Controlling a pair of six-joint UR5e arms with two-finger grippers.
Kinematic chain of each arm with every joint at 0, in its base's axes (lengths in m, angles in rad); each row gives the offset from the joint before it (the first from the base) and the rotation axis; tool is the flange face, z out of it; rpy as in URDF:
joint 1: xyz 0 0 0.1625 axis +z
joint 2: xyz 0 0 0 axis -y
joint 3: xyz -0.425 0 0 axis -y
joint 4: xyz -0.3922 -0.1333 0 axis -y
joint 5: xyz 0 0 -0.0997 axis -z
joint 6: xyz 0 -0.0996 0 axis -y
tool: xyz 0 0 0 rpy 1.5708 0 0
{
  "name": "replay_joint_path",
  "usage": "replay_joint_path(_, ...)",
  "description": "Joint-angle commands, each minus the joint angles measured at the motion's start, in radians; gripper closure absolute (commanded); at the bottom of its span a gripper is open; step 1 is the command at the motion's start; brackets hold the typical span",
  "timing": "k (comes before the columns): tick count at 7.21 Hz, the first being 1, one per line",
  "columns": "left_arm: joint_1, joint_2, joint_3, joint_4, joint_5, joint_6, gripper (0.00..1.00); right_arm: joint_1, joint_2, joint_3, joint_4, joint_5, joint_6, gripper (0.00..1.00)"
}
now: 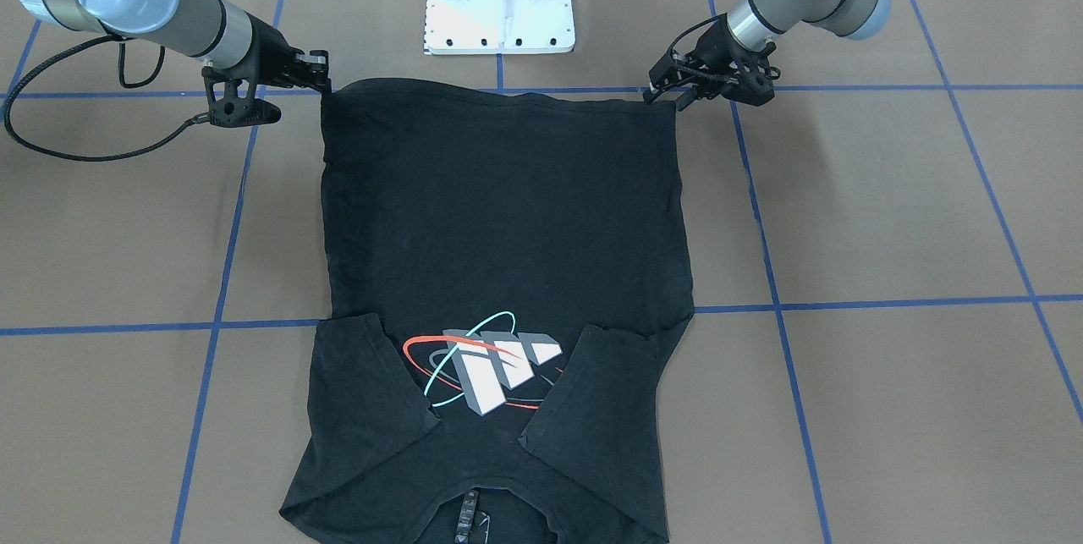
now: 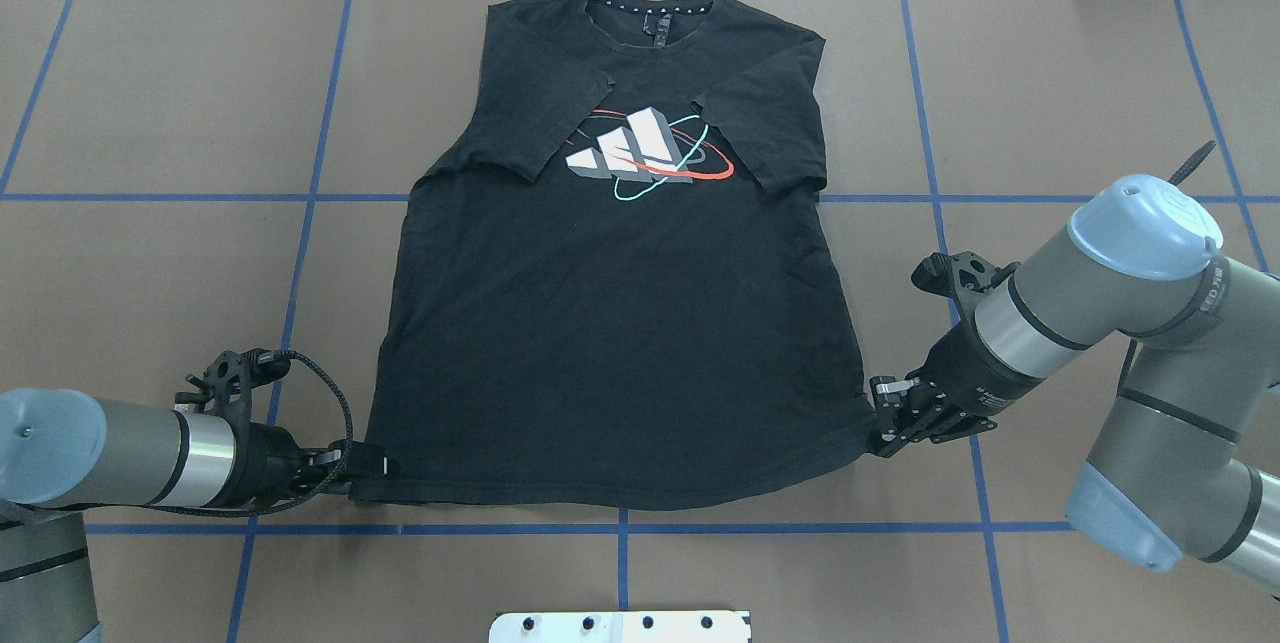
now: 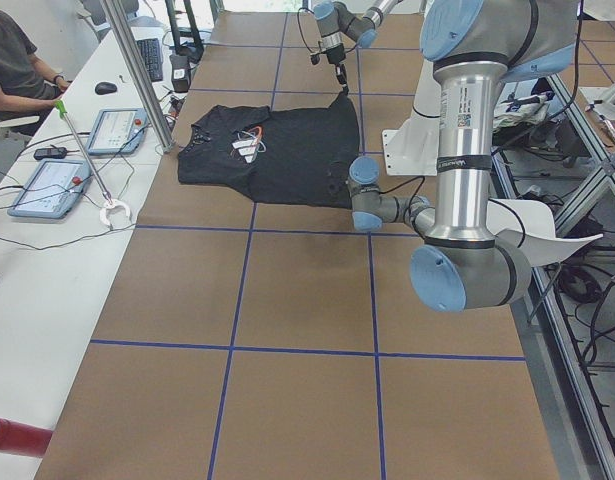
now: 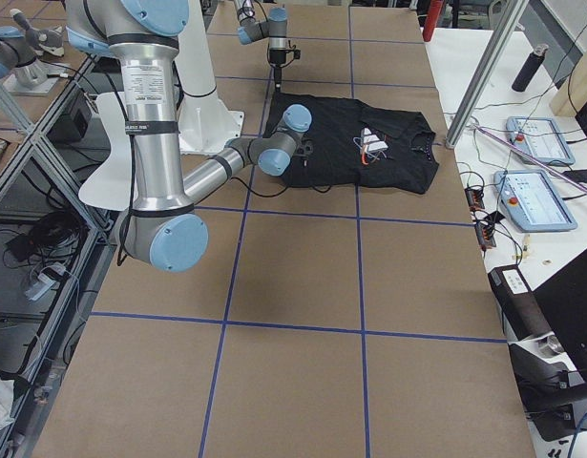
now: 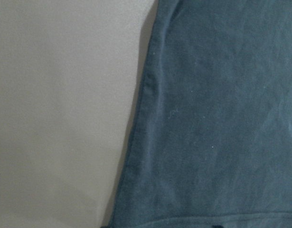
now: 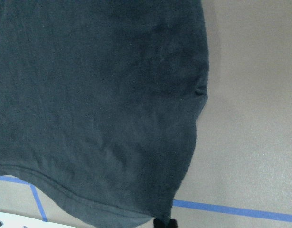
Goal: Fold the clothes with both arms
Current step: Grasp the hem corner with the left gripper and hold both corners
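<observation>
- Two arms reach low over the table (image 2: 150, 73), one on each side of the white pedestal base (image 2: 620, 626), with their wrists angled inward.
- One black T-shirt (image 2: 620, 343) lies flat just beyond the base. Its hem is nearest the base and its collar farthest, and both sleeves are folded in over the chest, partly covering the logo (image 2: 645, 151).
- Out to the base's left, the left arm (image 2: 120, 463) bends and its gripper points steeply down. The left gripper (image 2: 378, 469) sits at the hem corner on that side, jaws open.
- Out to the base's right, the right arm (image 2: 1060, 323) bends at the elbow and its forearm slopes down. The right gripper (image 2: 878, 438) meets the other hem corner, jaws clamped on it, and the corner is drawn to a small point.
</observation>
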Motion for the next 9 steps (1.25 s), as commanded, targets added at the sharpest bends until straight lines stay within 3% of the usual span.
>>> replay_joint_path(1,0.002,0.001,0.003,0.002,0.000,0.000,0.23,0.000,0.000,-0.001,0.000,0.000,0.000,1.00)
replay_joint_path(9,0.009,-0.003,0.007,0.003,0.000,0.000,0.26,0.002,0.000,-0.002,0.000,0.000,-0.002,1.00)
